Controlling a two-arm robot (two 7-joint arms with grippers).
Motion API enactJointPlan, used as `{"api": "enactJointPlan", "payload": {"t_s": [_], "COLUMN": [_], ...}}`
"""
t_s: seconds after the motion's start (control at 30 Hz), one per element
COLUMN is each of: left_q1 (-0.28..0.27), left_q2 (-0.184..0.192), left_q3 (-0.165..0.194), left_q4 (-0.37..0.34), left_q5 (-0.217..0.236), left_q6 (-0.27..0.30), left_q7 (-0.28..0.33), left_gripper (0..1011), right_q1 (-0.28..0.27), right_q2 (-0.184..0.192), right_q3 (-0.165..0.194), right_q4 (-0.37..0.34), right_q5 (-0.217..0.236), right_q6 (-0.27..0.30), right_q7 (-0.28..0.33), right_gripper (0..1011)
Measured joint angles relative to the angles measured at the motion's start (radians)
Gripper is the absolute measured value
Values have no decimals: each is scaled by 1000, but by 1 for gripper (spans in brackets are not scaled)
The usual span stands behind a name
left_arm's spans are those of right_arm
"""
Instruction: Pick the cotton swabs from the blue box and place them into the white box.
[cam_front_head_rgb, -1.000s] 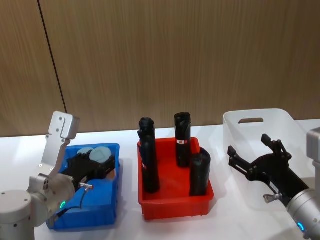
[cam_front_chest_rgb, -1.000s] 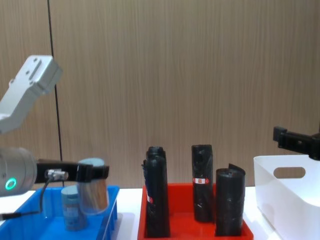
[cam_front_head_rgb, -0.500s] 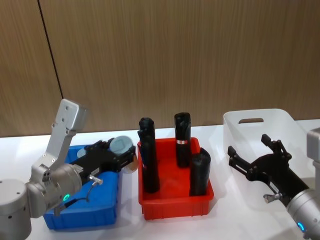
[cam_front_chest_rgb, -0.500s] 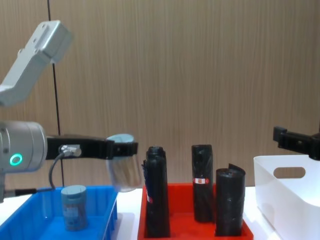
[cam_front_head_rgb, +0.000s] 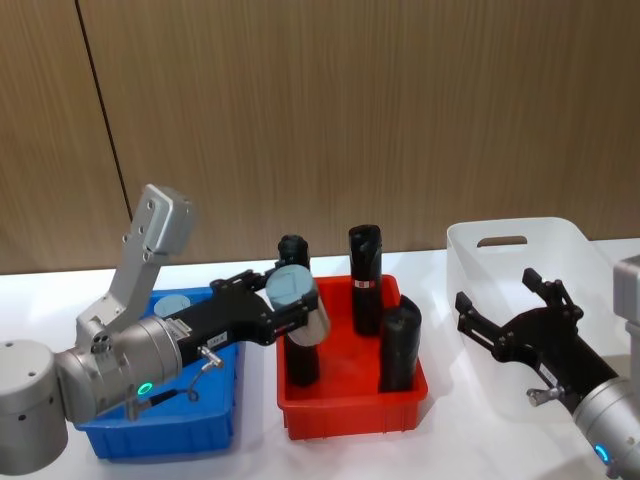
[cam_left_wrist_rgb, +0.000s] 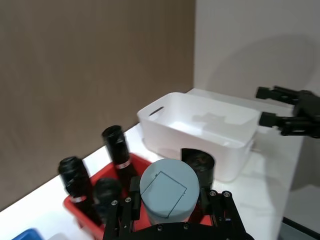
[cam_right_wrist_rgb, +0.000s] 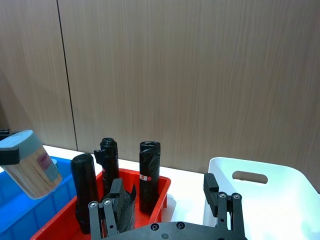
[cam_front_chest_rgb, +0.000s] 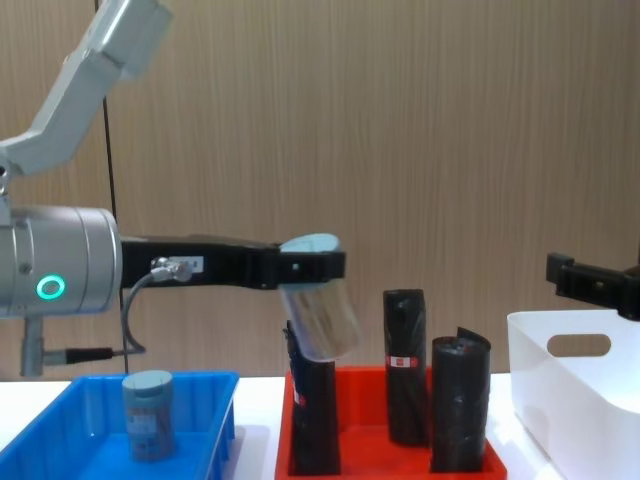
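Observation:
My left gripper (cam_front_head_rgb: 292, 306) is shut on a tub of cotton swabs (cam_front_head_rgb: 297, 297), a clear tub with a grey-blue lid (cam_left_wrist_rgb: 167, 190), tilted and held in the air over the left part of the red tray. From the side the held tub (cam_front_chest_rgb: 320, 312) hangs beside the black rolls. A second tub of cotton swabs (cam_front_head_rgb: 172, 303) stands in the blue box (cam_front_head_rgb: 165, 432), also seen from the chest (cam_front_chest_rgb: 148, 415). The white box (cam_front_head_rgb: 505, 228) stands at the right. My right gripper (cam_front_head_rgb: 500, 292) hovers open beside the white box's near side, holding nothing.
A red tray (cam_front_head_rgb: 350, 415) with several tall black rolls (cam_front_head_rgb: 366, 275) sits between the blue box and the white box, under the held tub. A wooden wall panel runs close behind the white table (cam_front_head_rgb: 450, 440).
My left gripper lifted the tub out of the blue box and carried it right, to above the red tray. The right arm has not moved.

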Motion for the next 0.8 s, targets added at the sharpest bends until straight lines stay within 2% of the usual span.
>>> {"api": "enactJointPlan", "payload": {"t_s": [0.4,0.8], "left_q1": [-48,-79], "left_q2": [-13,-14], "left_q3": [15,27], "left_q4": [48,72], "left_q5": [-18,-4], "left_q6": [-45,-63], "left_q7": [-210,-332], "left_gripper": [670,670], "right_q1": [0,0], "right_q2": [0,0], "right_q3": [0,0], "right_q4": [0,0], "right_q5": [0,0], "right_q6": [0,0], "right_q7": [0,0], "right_gripper": [1002,1002]}}
